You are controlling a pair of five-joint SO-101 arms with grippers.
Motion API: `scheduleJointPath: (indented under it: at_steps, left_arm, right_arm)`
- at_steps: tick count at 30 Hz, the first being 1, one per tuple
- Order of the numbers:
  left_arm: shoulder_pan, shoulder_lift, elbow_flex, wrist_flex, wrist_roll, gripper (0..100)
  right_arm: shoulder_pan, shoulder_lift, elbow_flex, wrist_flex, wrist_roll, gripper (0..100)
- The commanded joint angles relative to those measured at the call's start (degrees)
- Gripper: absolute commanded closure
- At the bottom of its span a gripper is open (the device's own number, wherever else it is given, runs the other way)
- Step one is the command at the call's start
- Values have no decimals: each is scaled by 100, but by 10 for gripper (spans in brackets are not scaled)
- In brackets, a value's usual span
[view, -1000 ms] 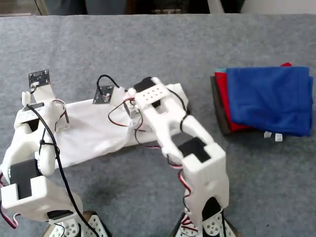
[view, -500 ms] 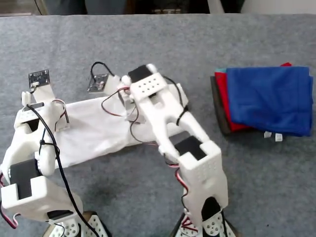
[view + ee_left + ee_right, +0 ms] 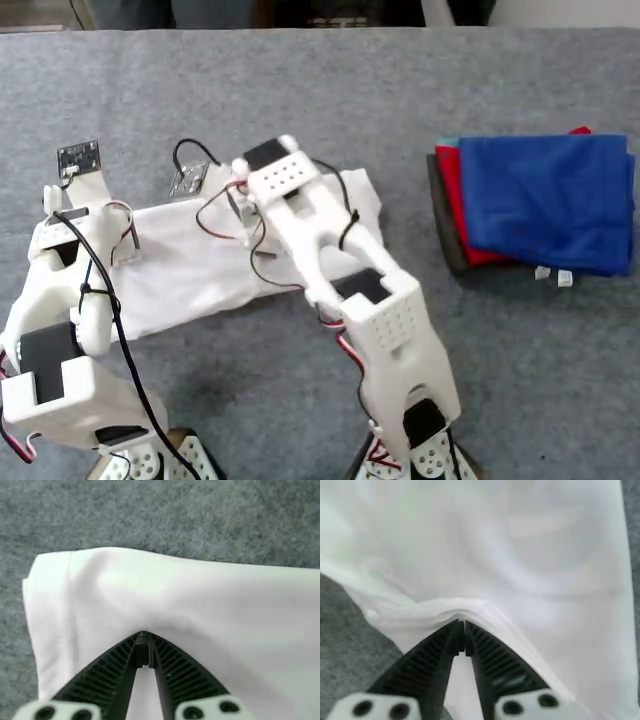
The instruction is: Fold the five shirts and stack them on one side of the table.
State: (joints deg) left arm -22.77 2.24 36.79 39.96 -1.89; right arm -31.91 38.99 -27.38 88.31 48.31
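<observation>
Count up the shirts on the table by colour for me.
white shirt: 1
blue shirt: 1
red shirt: 1
teal shirt: 1, just an edge in the stack
dark shirt: 1, at the bottom
Total: 5

Both arms were white plastic, built of boxy segments around black motors. Thin black and red cables looped along the left arm (image 3: 45, 295) and the right arm (image 3: 320, 230). The left tool (image 3: 144, 639) and right tool (image 3: 460, 626) had black ribbed fingers (image 3: 110, 670) on white mounts with dark screw holes.
</observation>
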Motion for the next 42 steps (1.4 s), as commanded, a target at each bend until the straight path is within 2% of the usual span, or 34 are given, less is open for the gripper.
scheduleJointPath:
  at_steps: [1, 3, 9, 13, 19, 26, 39, 42]
  left_arm:
    - [-75, -123, -4, -132, 26, 971]
    - [-110, -202, -75, 53, 26, 971]
    - [-382, -1380, -1499, 2286, -35, 967]
    - [-989, -1732, -2026, 3429, -440, 966]
    - [-1815, -1433, -1868, 3508, -1073, 845]
    - [-1930, -193, -1912, 3516, -1108, 768]
    - [-2018, 2136, -3802, 4545, -791, 763]
    - [-2000, 2470, -4048, 4659, -800, 798]
  right_arm:
    - [114, -620, -787, 703, -62, 984]
    - [158, -743, -1103, 985, -62, 984]
    - [360, -822, -1464, 1169, -62, 984]
    - [492, -787, -1464, 1178, -62, 984]
    - [571, -778, -1464, 1178, -62, 984]
    - [563, -778, -1464, 1178, -62, 984]
    - [571, -787, -1464, 1178, -62, 984]
    - [571, -796, -1464, 1178, -62, 984]
